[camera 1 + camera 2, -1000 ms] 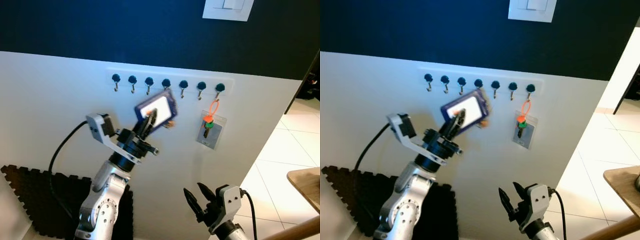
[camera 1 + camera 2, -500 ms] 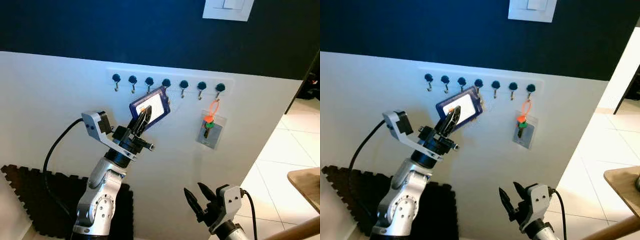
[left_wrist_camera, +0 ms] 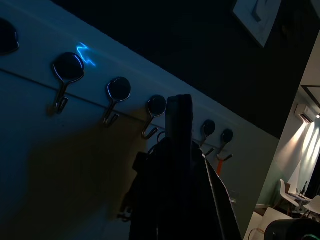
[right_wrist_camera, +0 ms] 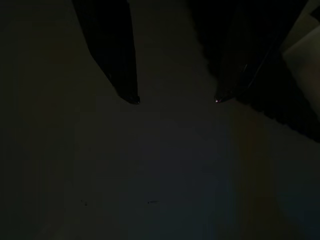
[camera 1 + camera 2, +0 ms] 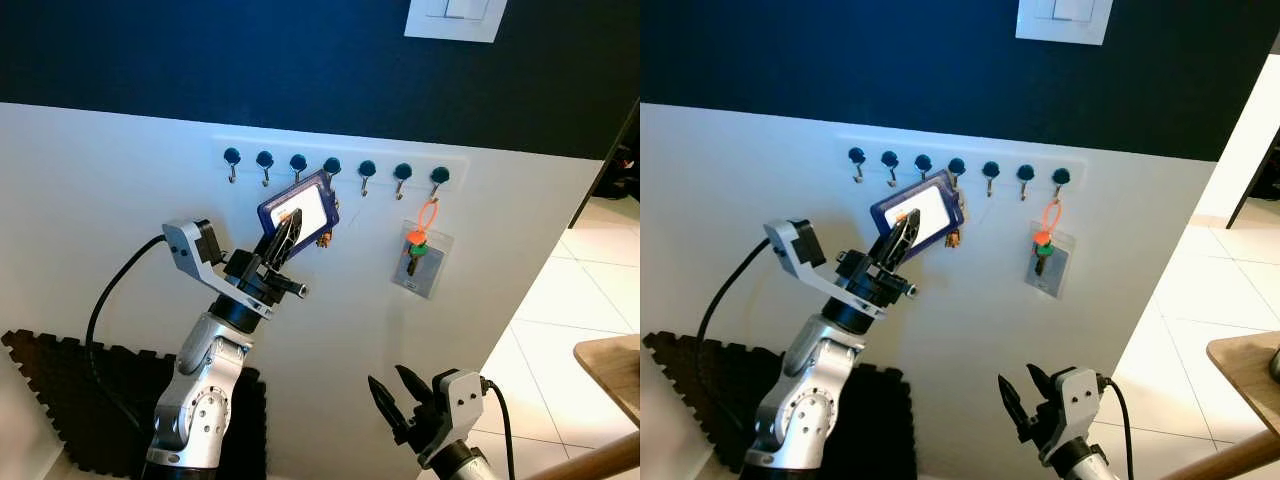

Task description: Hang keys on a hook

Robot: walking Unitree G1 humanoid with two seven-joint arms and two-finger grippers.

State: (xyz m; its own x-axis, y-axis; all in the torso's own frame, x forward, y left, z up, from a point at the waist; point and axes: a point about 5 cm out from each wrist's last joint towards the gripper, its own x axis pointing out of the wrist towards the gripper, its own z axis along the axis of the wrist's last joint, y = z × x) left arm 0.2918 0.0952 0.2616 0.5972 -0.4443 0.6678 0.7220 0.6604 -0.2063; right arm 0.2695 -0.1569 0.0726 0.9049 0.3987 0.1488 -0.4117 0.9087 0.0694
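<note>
Here left end effector clamps card holder — keys dangle below.

The wall is white below and dark navy above, with a white light switch set in the dark band. A black foam mat lies on the floor at the wall's foot on the left. To the right, pale floor tiles catch bright light, and a wooden table corner juts in.
</note>
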